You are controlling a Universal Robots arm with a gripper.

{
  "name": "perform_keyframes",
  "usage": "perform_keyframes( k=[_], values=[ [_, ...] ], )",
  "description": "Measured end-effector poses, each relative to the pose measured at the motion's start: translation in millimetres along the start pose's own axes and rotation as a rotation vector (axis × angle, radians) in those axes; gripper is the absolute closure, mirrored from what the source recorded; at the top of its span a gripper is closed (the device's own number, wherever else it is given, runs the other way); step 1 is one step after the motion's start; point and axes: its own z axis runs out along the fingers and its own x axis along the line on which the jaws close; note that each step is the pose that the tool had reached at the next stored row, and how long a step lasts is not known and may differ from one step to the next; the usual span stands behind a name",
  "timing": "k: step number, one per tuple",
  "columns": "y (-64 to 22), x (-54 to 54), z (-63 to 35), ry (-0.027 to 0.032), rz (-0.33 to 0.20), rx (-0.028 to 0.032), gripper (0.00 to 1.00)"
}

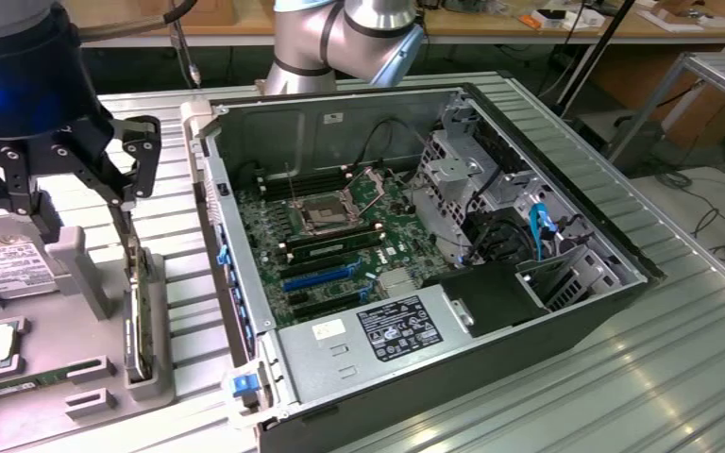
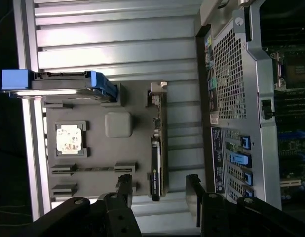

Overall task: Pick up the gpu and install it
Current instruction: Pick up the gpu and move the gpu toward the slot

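The gpu (image 1: 137, 307) stands on its long edge in a slot of the grey holder tray (image 1: 83, 269), at the exterior view's left beside the open computer case (image 1: 589, 293). In the wrist view the gpu (image 2: 156, 148) is a thin dark strip with a silver bracket at one end. My gripper (image 1: 86, 209) hangs above the tray and is open. Its two black fingers (image 2: 125, 190) straddle the line of the card's near end without touching it. The motherboard (image 1: 325, 231) with its blue slots (image 1: 318, 276) lies exposed inside the case.
The tray also holds a hard drive with a white label (image 1: 1, 264), a processor chip (image 2: 69, 138) and a memory stick (image 2: 93, 169). The case's perforated rear wall (image 2: 230, 84) stands close beside the card. Ribbed metal table (image 1: 665, 377) surrounds everything.
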Motion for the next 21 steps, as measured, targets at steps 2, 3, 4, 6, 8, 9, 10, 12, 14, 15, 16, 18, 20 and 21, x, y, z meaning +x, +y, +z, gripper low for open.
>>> perform_keyframes(
  k=[2, 3, 4, 6, 8, 9, 10, 12, 14, 15, 16, 18, 20, 21],
  values=[
    [-0.1, 0.1, 1.8, 0.0001, 0.0, 0.0001, 0.44],
    [-0.1, 0.1, 2.7, 0.0001, 0.0, 0.0, 0.44],
    [-0.2, 0.1, 3.8, 0.0001, 0.0, 0.0, 0.44],
    [-0.3, 0.2, 7.5, 0.0, 0.0, 0.0, 0.44],
    [-0.5, 0.3, 10.6, 0.0, 0.0, 0.0, 0.44],
    [-0.6, 0.3, 12.1, 0.0001, 0.0, 0.0, 0.44],
    [-0.6, 0.4, 13.7, 0.0001, 0.0, 0.0, 0.44],
    [-0.7, 0.4, 16.3, 0.0001, 0.0, 0.0, 0.44],
    [-0.9, 0.5, 19.1, 0.0001, 0.0, 0.0, 0.44],
    [-0.9, 0.5, 20.7, 0.0, 0.0, 0.0, 0.44],
    [-1.0, 0.6, 22.4, 0.0, 0.0, 0.0, 0.44],
    [-1.2, 0.7, 27.1, 0.0001, 0.0, 0.0, 0.44],
    [-1.5, 0.8, 32.5, 0.0001, 0.0, 0.0001, 0.44],
    [-1.6, 0.9, 35.2, 0.0, 0.0, 0.0, 0.44]
  ],
)
